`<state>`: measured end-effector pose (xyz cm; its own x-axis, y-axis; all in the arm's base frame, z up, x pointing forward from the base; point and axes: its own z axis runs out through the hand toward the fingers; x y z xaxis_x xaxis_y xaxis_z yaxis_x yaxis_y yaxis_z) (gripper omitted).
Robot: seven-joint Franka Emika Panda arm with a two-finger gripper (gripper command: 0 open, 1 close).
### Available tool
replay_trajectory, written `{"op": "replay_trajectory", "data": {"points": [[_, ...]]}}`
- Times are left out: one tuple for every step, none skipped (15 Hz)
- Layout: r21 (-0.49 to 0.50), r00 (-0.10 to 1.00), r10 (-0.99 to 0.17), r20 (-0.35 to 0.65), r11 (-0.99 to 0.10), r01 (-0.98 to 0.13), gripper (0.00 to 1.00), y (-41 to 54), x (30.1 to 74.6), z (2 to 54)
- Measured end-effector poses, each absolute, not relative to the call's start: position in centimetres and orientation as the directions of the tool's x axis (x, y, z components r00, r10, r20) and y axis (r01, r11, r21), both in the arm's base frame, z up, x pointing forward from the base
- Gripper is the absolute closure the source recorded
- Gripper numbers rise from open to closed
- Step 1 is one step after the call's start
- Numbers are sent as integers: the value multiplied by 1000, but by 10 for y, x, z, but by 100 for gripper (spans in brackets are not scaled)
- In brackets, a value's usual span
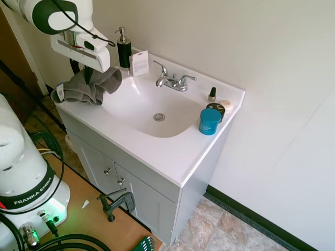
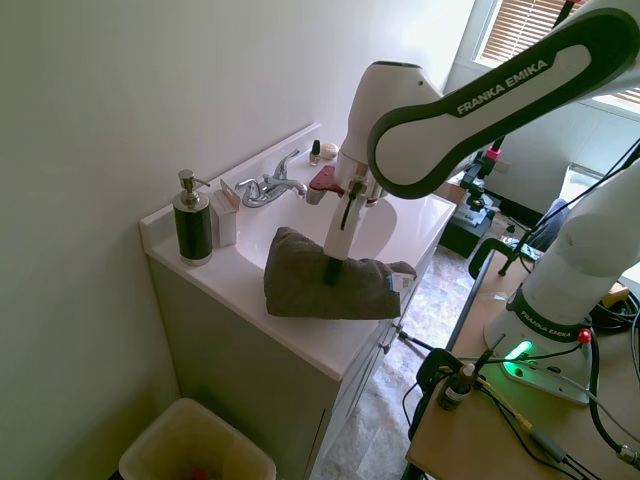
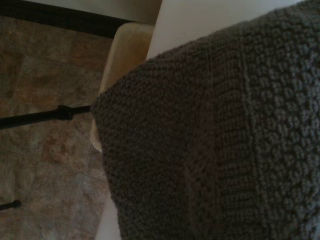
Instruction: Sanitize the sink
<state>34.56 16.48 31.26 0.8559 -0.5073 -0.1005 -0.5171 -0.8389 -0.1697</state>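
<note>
End effector [image 2: 334,268] is pressing down into the grey towel [image 2: 322,288] on the table corner, fingers buried in the folds so grip state cannot be told; sink [image 1: 149,102] basin is lying just beside it, toward the faucet [image 1: 172,79], towel's long axis running along the side edge.

Arm [image 2: 470,110] bent, wrist pointing straight down

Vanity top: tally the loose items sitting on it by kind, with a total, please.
Gray cloth: 1
Black soap dispenser: 1
White box: 1
Teal jar: 1
Black jar: 1
Nail polish bottle: 1
Small cream round item: 1
Total: 7
</note>
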Motion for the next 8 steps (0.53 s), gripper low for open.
{"op": "replay_trajectory", "data": {"points": [[-168, 858, -504, -99, -841, -514, 0, 166, 345, 313], [-167, 859, -502, -98, -843, -512, 0, 166, 344, 314], [-165, 860, -501, -99, -844, -510, 0, 167, 344, 315], [-166, 860, -501, -95, -844, -510, 0, 166, 344, 317], [-162, 860, -504, -76, -845, -509, 0, 163, 346, 320], [-161, 854, -518, -48, -840, -518, 0, 157, 352, 326], [-168, 842, -539, -19, -829, -534, 0, 146, 361, 335], [-182, 825, -565, 12, -812, -554, 0, 129, 374, 346]]}}
